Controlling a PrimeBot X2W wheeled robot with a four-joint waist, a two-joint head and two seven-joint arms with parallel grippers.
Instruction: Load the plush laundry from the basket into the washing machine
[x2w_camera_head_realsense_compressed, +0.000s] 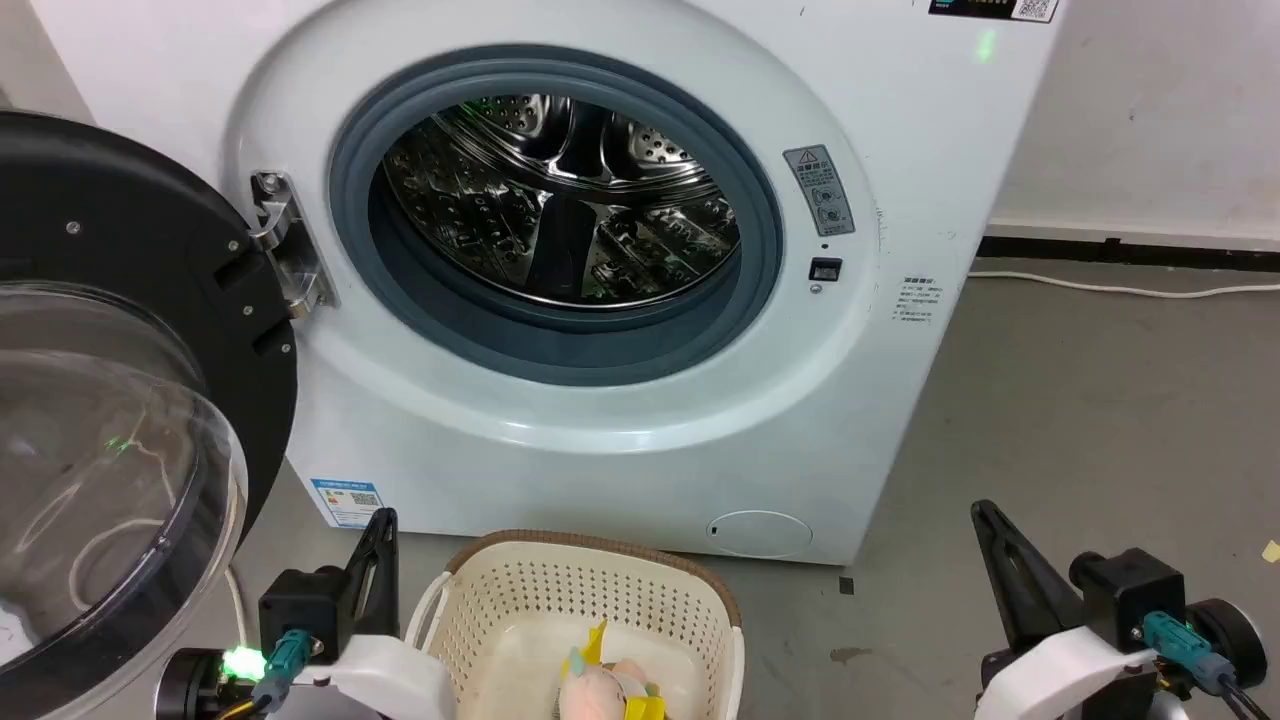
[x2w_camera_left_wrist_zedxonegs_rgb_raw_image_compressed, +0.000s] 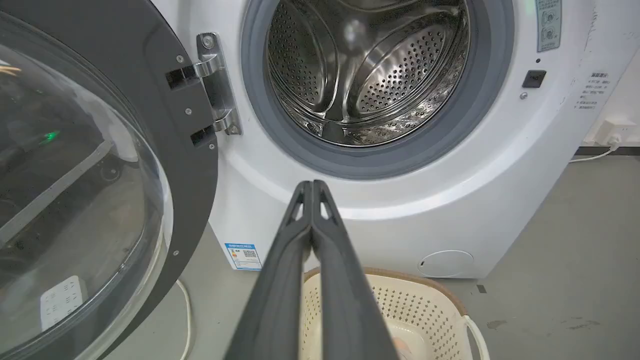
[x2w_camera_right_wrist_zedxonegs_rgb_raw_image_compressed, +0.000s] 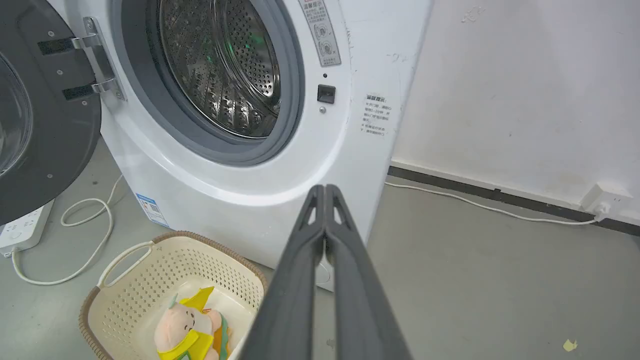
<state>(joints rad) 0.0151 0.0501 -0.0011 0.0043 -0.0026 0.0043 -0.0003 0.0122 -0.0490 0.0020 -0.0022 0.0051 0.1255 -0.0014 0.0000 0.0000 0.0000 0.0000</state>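
Grey floor (x2w_camera_head_realsense_compressed: 1100, 420) before the large white front-loading washing machine (x2w_camera_head_realsense_compressed: 600, 450) held the cream perforated plastic basket (x2w_camera_head_realsense_compressed: 520, 610) close under its open steel drum (x2w_camera_head_realsense_compressed: 560, 200), likely for a short lift, the pink-and-yellow plush doll (x2w_camera_head_realsense_compressed: 600, 690) lying inside, left tool (x2w_camera_left_wrist_zedxonegs_rgb_raw_image_compressed: 312, 186) and right tool (x2w_camera_right_wrist_zedxonegs_rgb_raw_image_compressed: 325, 190) both pinched together, empty.

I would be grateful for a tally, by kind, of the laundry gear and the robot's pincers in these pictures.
Washing machine: 1
Basket: 1
Plush doll: 1
Pincers: 2, left pincer and right pincer, both shut
Total: 5
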